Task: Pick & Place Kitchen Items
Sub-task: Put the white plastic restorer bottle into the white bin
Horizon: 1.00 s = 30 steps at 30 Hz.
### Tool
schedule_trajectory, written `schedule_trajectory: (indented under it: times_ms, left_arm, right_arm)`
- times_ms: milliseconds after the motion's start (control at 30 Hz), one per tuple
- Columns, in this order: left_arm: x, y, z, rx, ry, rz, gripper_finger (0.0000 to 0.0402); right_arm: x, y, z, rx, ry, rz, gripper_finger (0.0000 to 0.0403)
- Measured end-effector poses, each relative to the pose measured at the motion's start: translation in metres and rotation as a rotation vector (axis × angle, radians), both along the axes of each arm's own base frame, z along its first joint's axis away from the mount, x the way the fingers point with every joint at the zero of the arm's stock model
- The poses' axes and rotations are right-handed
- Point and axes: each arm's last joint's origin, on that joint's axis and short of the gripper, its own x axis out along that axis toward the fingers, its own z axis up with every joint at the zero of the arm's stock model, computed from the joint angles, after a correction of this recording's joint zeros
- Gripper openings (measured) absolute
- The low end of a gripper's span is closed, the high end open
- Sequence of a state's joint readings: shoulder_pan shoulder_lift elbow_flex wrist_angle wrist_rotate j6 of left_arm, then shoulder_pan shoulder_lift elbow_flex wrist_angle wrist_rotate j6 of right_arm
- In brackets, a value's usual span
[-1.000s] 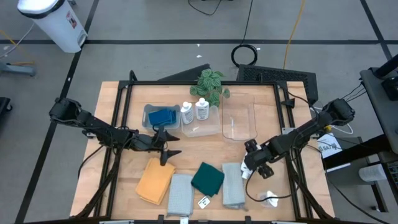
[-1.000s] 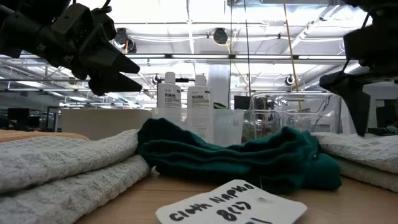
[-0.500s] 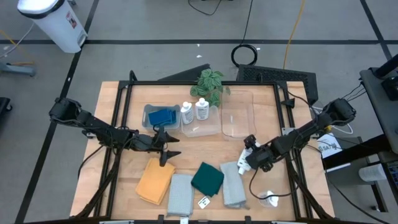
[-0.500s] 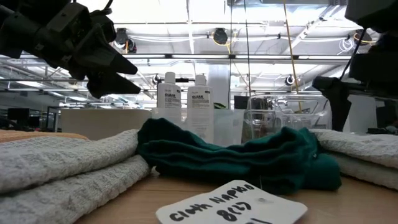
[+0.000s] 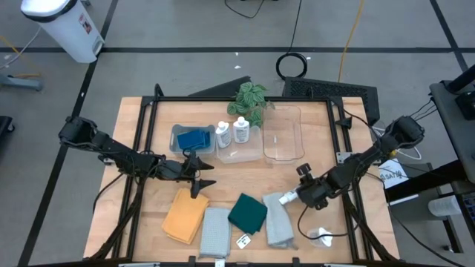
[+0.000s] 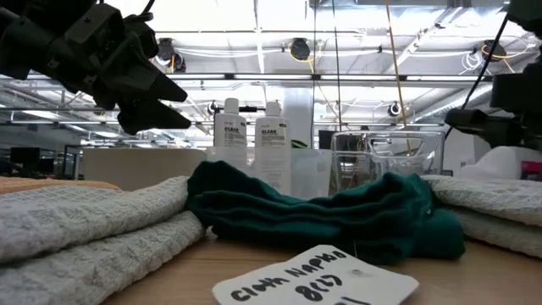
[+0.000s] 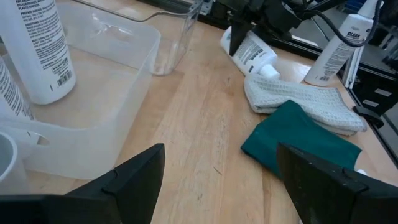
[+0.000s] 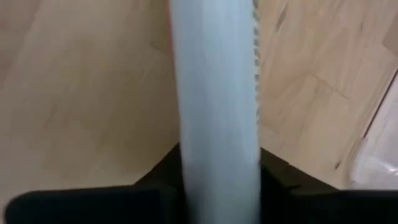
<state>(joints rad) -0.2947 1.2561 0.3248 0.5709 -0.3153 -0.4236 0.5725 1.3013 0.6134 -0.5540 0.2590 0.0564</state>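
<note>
The table point(image 5: 141, 215) is pale wood with a black frame. An orange cloth point(image 5: 184, 215), two pale grey waffle-textured cloths point(image 5: 214, 232) and a dark green cloth point(image 5: 247, 213) lie on it, beside a white tag point(image 6: 315, 282) with black handwriting. Blue sponges point(image 5: 194, 139) sit in a clear bin point(image 5: 178, 133), white bottles point(image 5: 231, 133) carry black print, and the plant point(image 5: 251, 99) has striped green leaves.

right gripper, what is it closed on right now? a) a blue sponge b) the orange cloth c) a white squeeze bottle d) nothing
c: the right gripper has its fingers on either side of a white squeeze bottle, lying beside the pale cloth; the right wrist view shows the bottle between them.
</note>
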Motion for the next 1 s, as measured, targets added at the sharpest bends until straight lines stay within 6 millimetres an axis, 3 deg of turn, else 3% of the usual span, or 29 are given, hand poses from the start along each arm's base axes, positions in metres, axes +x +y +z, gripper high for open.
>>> schedule_trajectory:
  times_ms: [67,333,500,600,733,1000]
  left_arm:
    - [0.000,0.000,0.000,0.002,0.000,-0.001,0.0312]
    - [0.000,0.000,0.000,0.000,-0.004,-0.001,0.0312]
    - [0.003,0.001,0.009,0.037,-0.092,-0.003,0.0312]
    - [0.006,0.005,0.021,0.052,-0.209,0.008,0.0312]
    - [0.016,0.007,0.042,0.118,-0.318,0.012,0.0312]
    - [0.052,0.001,0.097,0.300,-0.264,-0.030,0.0312]
  right_arm:
    - [-0.002,0.001,0.004,0.024,-0.010,-0.028,0.0074]
    - [-0.002,0.003,0.049,0.144,-0.108,-0.184,0.0072]
    - [0.011,0.001,0.073,0.276,-0.375,-0.355,0.0081]
    - [0.026,-0.003,0.084,0.351,-0.526,-0.385,0.0079]
    - [0.046,-0.006,0.090,0.384,-0.727,-0.299,0.0074]
    - [0.083,-0.018,0.077,0.451,-0.901,-0.219,0.0074]
